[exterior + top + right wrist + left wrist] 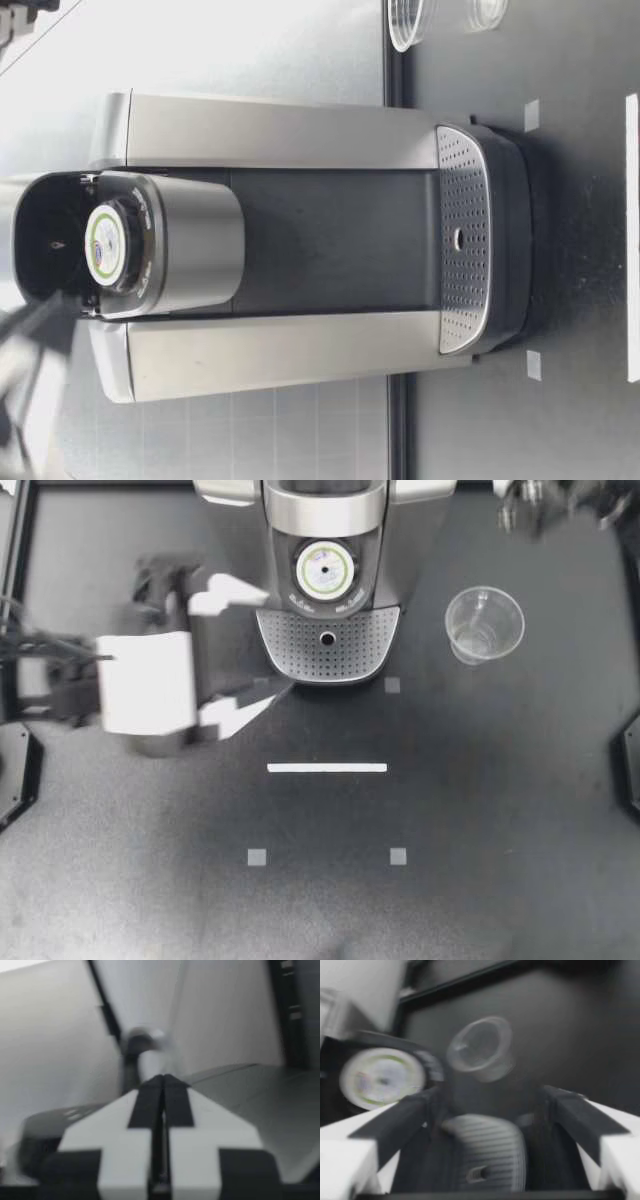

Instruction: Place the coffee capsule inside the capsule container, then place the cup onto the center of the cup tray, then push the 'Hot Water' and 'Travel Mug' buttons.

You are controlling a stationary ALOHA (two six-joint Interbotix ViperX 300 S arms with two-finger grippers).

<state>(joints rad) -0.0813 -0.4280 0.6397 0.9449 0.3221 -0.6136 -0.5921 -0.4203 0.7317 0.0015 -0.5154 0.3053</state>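
My left gripper [240,650] hangs wide open beside the perforated metal tray [300,650], my right gripper [548,510] is pinched closed over the far right corner of the table [450,900], the round foil-topped capsule [325,568] sits in the brushed-steel machine [300,515], and the clear plastic cup [484,625] stands toward that corner.

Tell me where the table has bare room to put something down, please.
Bare: the dark table past the white tape strip, away from the silver coffee machine, and its perforated cup tray. Crowded: my open left hand beside the tray, and the clear plastic cup on its other side.
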